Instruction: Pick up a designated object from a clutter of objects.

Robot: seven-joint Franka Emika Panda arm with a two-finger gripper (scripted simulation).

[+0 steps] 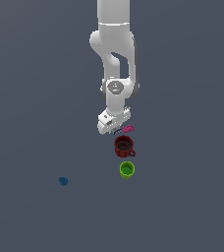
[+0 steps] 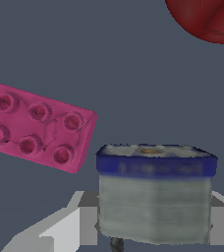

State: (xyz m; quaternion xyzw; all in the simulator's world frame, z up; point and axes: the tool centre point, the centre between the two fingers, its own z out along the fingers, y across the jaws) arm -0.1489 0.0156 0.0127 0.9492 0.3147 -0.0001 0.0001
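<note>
The surface is a plain, matte slate-grey plane (image 1: 30, 98) filling both views, with no edge, corner or wall in sight. The arm hangs low over it, the tool (image 1: 115, 129) down at the clutter. In the wrist view its 2 pale fingers (image 2: 67, 229) flank the grey-silver block with a dark blue rim (image 2: 155, 197), seemingly against its sides. Just beside lies the pink studded brick (image 2: 38, 128). The dark red mug (image 1: 124, 146) stands near, the bright green cup (image 1: 126, 170) beyond it, the small blue lump (image 1: 63, 181) well apart.
</note>
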